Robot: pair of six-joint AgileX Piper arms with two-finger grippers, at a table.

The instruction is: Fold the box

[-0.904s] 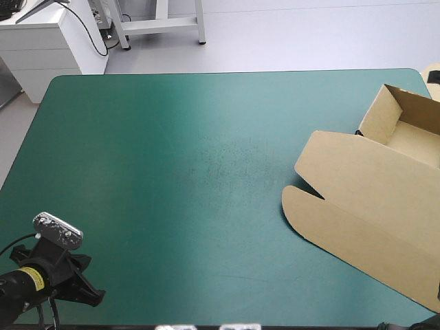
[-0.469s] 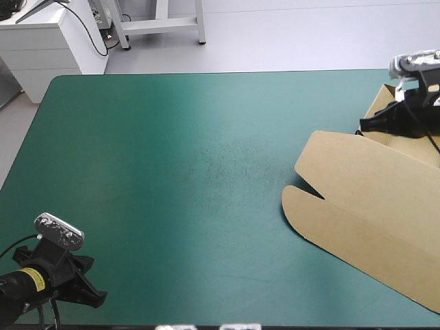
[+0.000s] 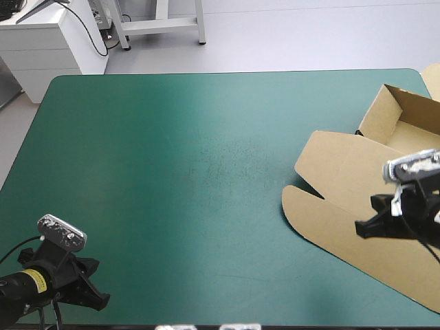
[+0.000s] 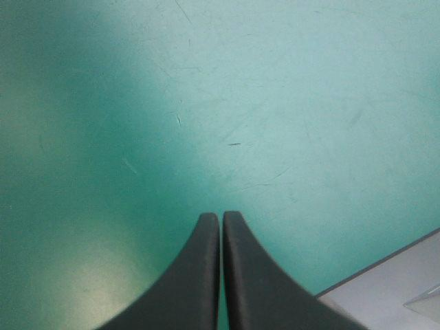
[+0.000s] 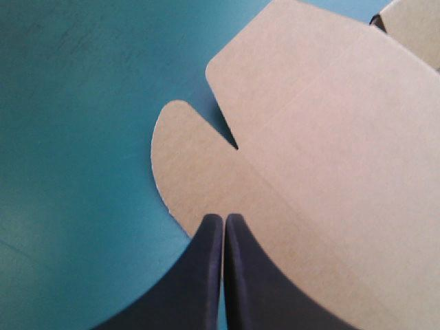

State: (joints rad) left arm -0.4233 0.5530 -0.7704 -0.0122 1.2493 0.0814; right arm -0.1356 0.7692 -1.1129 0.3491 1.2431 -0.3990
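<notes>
The brown box [image 3: 350,185] lies at the table's right side. Its lid is spread flat toward the middle, with a rounded flap [image 5: 185,165] at its near left corner. The tray part [image 3: 405,127] with raised walls stands at the far right. My right gripper [image 3: 362,229] hovers over the lid's near part, and its black fingers [image 5: 223,218] are shut with nothing in them, tips well above the rounded flap. My left gripper [image 3: 102,300] sits at the table's near left corner, shut [image 4: 221,216] and empty over bare teal-green cover.
The table's near edge [image 4: 385,271] runs close beside my left gripper. A white cabinet [image 3: 48,41] stands beyond the far left corner. A bit of pale brown board [image 3: 433,72] shows at the far right corner.
My right arm came into view at the far right over the tray, then swung toward the near side over the flat lid. My left gripper barely shifted.
</notes>
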